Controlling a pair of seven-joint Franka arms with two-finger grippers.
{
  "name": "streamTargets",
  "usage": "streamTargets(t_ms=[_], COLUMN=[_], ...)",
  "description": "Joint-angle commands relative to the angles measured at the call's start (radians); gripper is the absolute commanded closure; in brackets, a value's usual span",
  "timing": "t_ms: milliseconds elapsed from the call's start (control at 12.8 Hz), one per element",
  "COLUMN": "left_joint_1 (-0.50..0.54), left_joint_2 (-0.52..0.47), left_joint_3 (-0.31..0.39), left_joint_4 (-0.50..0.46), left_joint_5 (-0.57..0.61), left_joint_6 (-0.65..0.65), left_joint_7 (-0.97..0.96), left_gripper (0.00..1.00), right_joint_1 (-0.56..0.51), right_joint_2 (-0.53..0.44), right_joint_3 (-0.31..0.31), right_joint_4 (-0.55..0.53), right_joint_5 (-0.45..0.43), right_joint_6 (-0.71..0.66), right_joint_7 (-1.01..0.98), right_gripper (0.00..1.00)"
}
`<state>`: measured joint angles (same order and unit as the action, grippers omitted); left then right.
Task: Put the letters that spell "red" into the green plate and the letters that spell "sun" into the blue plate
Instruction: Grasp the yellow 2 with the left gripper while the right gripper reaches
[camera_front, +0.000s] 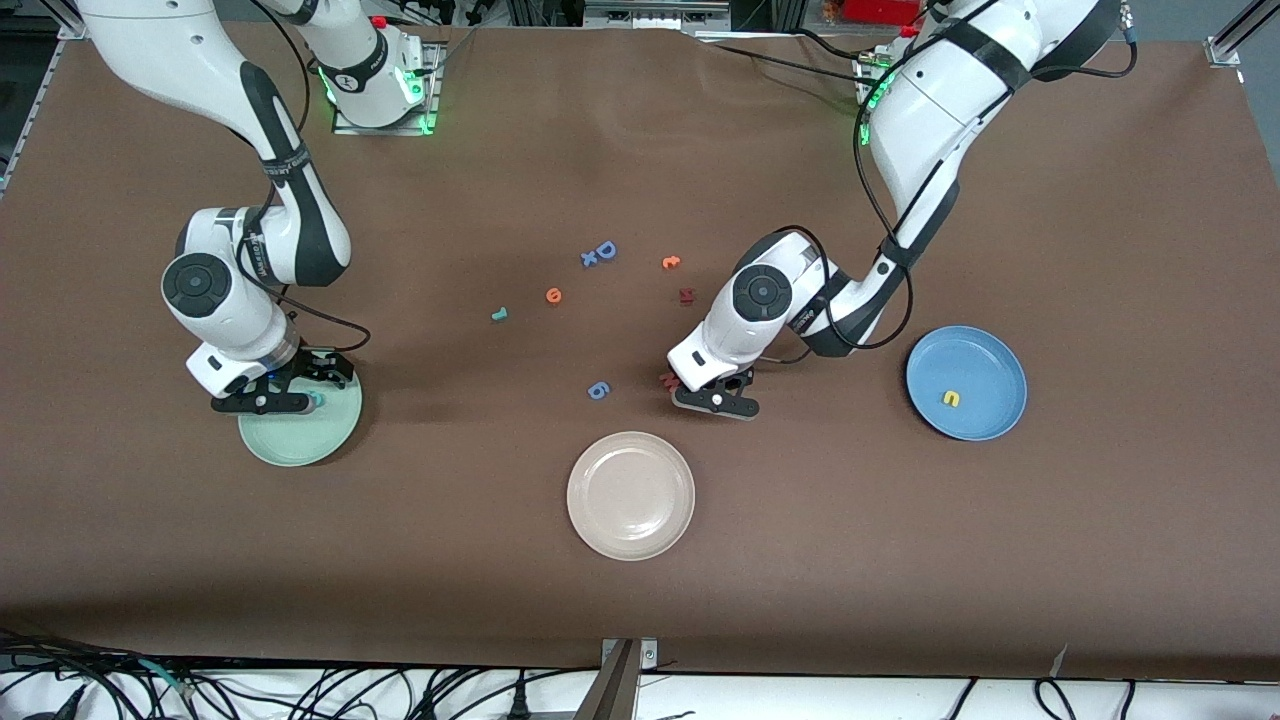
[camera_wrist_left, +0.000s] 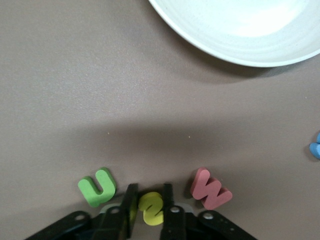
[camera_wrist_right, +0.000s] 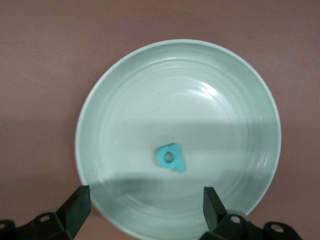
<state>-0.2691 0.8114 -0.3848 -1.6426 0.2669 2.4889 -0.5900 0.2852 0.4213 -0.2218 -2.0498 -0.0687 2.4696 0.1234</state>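
Brown tabletop (camera_front: 1100, 520) under everything, with three plates sitting on it. Using the cream plate (camera_front: 631, 495) as the landmark, since it's the one nearest the front camera: the green plate (camera_front: 300, 440) is off toward the right arm's end of the tabletop from it, and the blue plate (camera_front: 966, 382) is off toward the left arm's end, both a bit farther from the camera. The right end effector (camera_wrist_right: 145, 210) hangs over the green plate with its fingers spread wide and nothing between them, and the teal d (camera_wrist_right: 171, 158) lies flat in that plate. The left end effector (camera_wrist_left: 149, 207) is down at the tabletop just farther back than the cream plate, fingers pressed onto the yellow s (camera_wrist_left: 151, 208), pinching it. Right beside that grip sit the green n (camera_wrist_left: 97, 187) on one side and the pink M (camera_wrist_left: 210, 188) on the other. The yellow u (camera_front: 950, 398) is already in the blue plate. Farther from the camera than the cream plate, out on the open tabletop, are the teal r (camera_front: 499, 314), the orange e (camera_front: 553, 295), the big blue D (camera_front: 604, 250), the other orange letter (camera_front: 671, 262) and a blue 6 (camera_front: 597, 390).
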Motion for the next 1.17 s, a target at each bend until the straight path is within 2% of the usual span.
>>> streamTargets(t_ms=[0,391,705,940,1096], left_joint_1=[-0.013,0.002,0.053,0.143,0.218], left_joint_2=[0.018,0.002,-0.017,-0.024,-0.049], left_joint_3=[0.015,0.015,-0.002,-0.034,-0.034], left_joint_4=[0.023,0.036,0.157,0.185,0.181], left_joint_5=[0.038,0.034,0.02,-0.02,-0.021], left_joint_6=[0.004,-0.021,-0.266,-0.334,-0.393], left_joint_7=[-0.021,-0.017,0.067,0.183,0.353], left_gripper=[0.85,0.9,0.9,0.9,0.89], right_joint_1=[-0.004,0.0,0.012,0.064,0.112], right_joint_2=[-0.022,-0.022,-0.013,-0.004,0.002], right_joint_3=[0.073,0.234,0.338,0.361,0.361], right_joint_4=[0.059,0.059,0.057,0.051,0.051], right_joint_5=[0.015,0.015,0.014,0.014,0.014], right_joint_6=[-0.127,-0.124,-0.123,-0.118,-0.11], right_joint_7=[0.169,0.58,0.832,0.984,1.065], right_gripper=[0.0,0.0,0.0,0.0,0.0])
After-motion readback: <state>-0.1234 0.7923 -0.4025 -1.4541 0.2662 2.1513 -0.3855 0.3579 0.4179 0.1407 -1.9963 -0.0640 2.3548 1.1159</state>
